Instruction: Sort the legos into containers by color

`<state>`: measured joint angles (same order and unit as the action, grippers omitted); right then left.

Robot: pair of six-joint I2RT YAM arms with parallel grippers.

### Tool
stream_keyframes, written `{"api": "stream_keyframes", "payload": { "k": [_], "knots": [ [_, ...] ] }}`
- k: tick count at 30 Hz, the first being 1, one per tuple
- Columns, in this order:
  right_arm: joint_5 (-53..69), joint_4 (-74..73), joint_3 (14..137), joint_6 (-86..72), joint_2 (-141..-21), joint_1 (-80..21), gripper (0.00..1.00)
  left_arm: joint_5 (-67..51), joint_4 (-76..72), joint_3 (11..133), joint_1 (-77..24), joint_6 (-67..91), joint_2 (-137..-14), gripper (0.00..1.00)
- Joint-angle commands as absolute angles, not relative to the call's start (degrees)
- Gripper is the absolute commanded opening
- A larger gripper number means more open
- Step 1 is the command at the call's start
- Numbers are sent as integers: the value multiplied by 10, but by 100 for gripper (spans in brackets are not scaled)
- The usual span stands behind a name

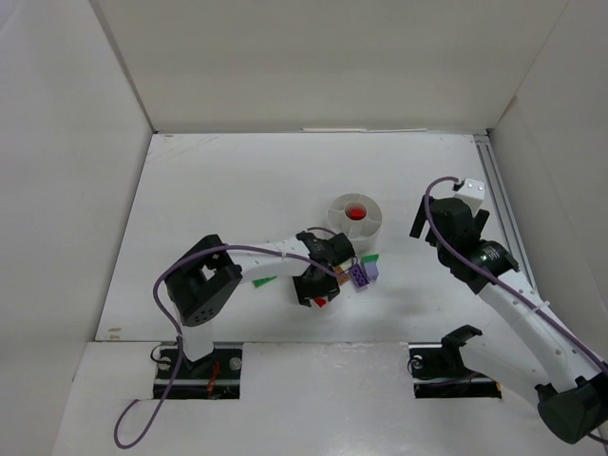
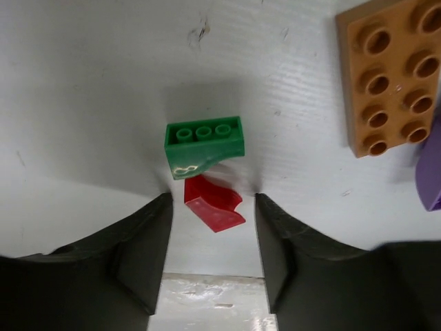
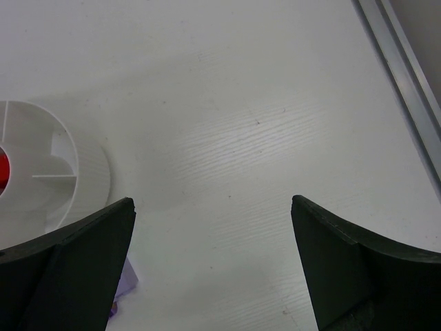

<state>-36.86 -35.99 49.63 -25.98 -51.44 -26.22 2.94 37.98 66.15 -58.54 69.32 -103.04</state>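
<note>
My left gripper (image 2: 213, 201) is down at the table and open. A small red wedge lego (image 2: 213, 203) lies between its fingertips with a gap on each side. A green brick (image 2: 204, 141) touches the wedge on its far side. An orange-brown plate (image 2: 389, 76) and a purple piece (image 2: 431, 172) lie to the right. From above, the left gripper (image 1: 319, 293) is just below the round white tub (image 1: 334, 211), which has a red piece in its centre. My right gripper (image 3: 213, 207) is wide open over bare table right of the tub (image 3: 83, 172).
Another green wedge (image 1: 264, 281) lies left of the left gripper, and one more green piece (image 1: 369, 257) sits under the tub. A metal rail (image 3: 406, 89) runs along the table's right side. White walls enclose the table on three sides.
</note>
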Motion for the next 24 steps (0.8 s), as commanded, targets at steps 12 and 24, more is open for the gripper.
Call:
{"api": "stream_keyframes", "payload": {
  "k": [12, 24],
  "knots": [
    [-374, -347, 494, -264, -497, -260, 99, 58, 416, 699, -599, 682, -1032, 9],
    [-413, -342, 489, -270, -486, -255, 99, 214, 422, 872, -571, 477, -984, 1]
  ]
}}
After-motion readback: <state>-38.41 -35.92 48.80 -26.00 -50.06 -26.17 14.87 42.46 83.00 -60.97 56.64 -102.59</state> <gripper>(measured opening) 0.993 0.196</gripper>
